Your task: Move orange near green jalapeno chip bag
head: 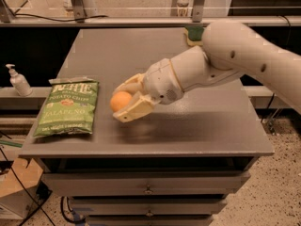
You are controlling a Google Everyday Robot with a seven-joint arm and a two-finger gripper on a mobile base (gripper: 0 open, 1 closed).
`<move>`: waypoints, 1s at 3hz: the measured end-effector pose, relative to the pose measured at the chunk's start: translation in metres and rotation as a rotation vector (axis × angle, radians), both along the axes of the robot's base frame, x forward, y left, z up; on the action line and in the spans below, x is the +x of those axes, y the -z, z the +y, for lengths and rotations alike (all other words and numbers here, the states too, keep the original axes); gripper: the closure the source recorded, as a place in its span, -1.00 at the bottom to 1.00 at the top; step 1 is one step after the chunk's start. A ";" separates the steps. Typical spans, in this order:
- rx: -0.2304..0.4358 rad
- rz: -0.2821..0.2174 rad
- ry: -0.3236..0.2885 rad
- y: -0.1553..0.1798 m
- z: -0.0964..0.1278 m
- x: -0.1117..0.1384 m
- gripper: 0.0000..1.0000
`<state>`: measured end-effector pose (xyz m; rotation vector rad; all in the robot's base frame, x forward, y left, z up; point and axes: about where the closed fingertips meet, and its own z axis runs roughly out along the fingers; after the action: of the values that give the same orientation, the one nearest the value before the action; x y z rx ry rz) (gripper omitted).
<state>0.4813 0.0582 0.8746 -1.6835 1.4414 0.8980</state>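
Observation:
The orange [120, 100] is a small round fruit held between the cream fingers of my gripper [124, 101], a little above the grey table [202, 126]. The gripper is shut on it, just right of the green jalapeno chip bag [69, 107], with a small gap between them. The bag lies flat at the table's front left, its white lettering facing up. My white arm [244, 55] reaches in from the right.
A green-and-yellow sponge [193, 33] sits at the table's back edge, partly hidden behind the arm. A hand-sanitizer pump bottle [18, 80] stands on a shelf off the table's left side. Drawers run below the table's front edge.

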 end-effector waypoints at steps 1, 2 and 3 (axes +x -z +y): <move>0.049 0.028 -0.028 0.010 0.036 0.003 0.68; 0.068 0.058 -0.034 0.022 0.064 0.010 0.22; 0.068 0.076 -0.015 0.029 0.081 0.021 -0.26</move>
<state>0.5020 0.1390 0.8455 -1.6277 1.4337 1.0175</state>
